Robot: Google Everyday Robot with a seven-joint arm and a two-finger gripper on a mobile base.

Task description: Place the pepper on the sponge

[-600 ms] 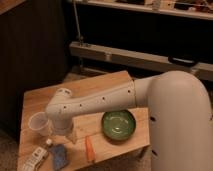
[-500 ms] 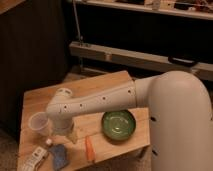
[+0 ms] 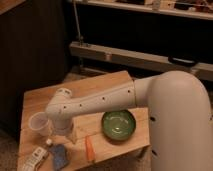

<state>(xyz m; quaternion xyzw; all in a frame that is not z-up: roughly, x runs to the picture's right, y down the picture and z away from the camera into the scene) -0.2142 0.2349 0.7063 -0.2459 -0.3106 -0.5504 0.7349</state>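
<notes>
We count one pepper (image 3: 89,149), one sponge (image 3: 60,156), one bowl (image 3: 119,124), one cup (image 3: 38,123) and one bottle (image 3: 34,158) on the worktop (image 3: 100,85). Nothing has shifted since earlier. The pepper lies flat between sponge and bowl, its long axis running far-to-near. The claw (image 3: 68,136) hangs behind the sponge; we cannot tell whether it is open or closed.

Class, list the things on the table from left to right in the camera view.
Left to right: white bottle → clear cup → blue sponge → orange pepper → green bowl. The hand hovers just behind the blue sponge, overlapping it, so it is left out.
</notes>
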